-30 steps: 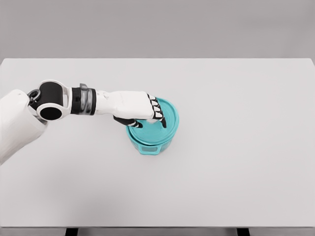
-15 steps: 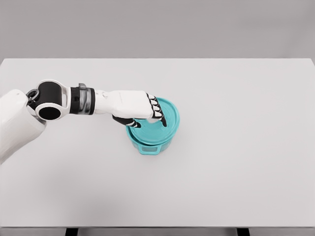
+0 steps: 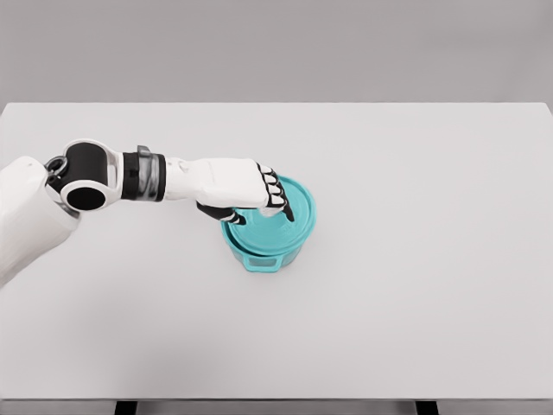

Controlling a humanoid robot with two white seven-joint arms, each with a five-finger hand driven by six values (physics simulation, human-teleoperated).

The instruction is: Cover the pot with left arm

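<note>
Left hand (image 3: 246, 192): curled over the teal lid (image 3: 289, 220), fingers (image 3: 278, 201) on its top, gripping it.
Lid: sits on the teal pot (image 3: 263, 252), covering the opening.
Pot: stands upright near the middle of the white surface (image 3: 415, 259); contents hidden by the lid.

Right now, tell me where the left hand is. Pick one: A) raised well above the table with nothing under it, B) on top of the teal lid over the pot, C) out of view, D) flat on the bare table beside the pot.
B: the left hand reaches in from the left with its fingers curled on the teal lid, which sits over the pot.
</note>
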